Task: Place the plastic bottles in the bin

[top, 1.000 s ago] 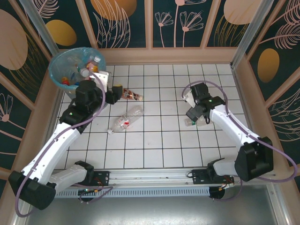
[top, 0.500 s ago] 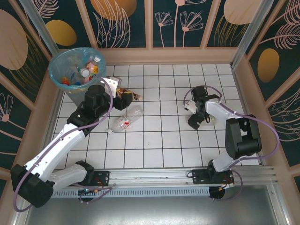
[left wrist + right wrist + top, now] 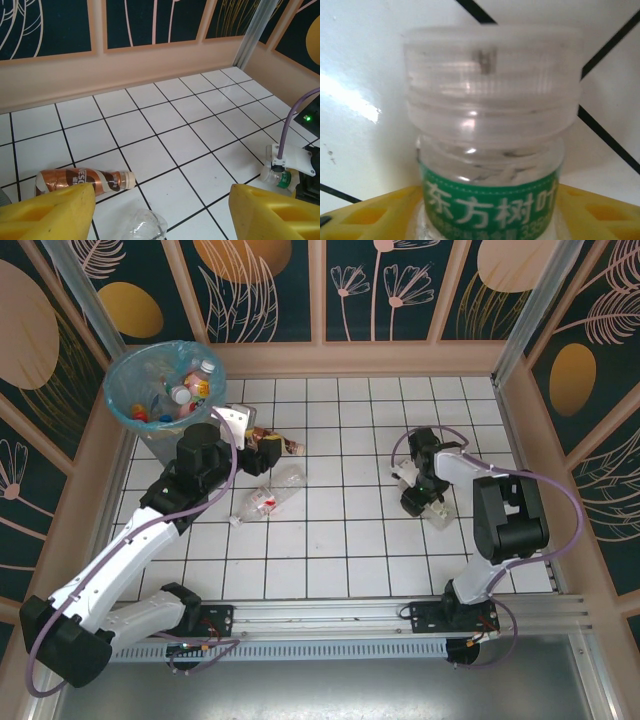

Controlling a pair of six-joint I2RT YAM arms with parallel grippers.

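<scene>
Two arms out over the white tiled desk (image 3: 340, 540) with black grid lines

Left arm: stretched long from its base at the near-left corner, running diagonally toward the far left, wrist turned right at the end. The left gripper (image 3: 256, 443) is near the round grey bin with a light-blue bag liner (image 3: 122, 400), on the bin's right, held high and pointing nearly level to the right, over the small plastic bottle with a brown label (image 3: 282, 446). In the left wrist view the yellow fingers (image 3: 50, 212) stand wide apart. The brown-label bottle lies on its side well below the left finger, not touching it. The clear crushed plastic bottle with a scrap of red label (image 3: 268, 495) lies flat on the desk, nearer the arm bases than that gripper and apart from it

Right arm: folded tight, elbow block toward the right edge, forearm doubling back left, wrist tipped down. The right gripper (image 3: 418, 495) is low on the desk at the clear plastic bottle with a green label and clear cap (image 3: 437, 510). In the right wrist view that bottle sits between the yellow fingers, one against each side of the label. I can't tell whether they're squeezing or just flanking

Several plastic bottles with coloured caps (image 3: 185, 390) lie in the bin
</scene>
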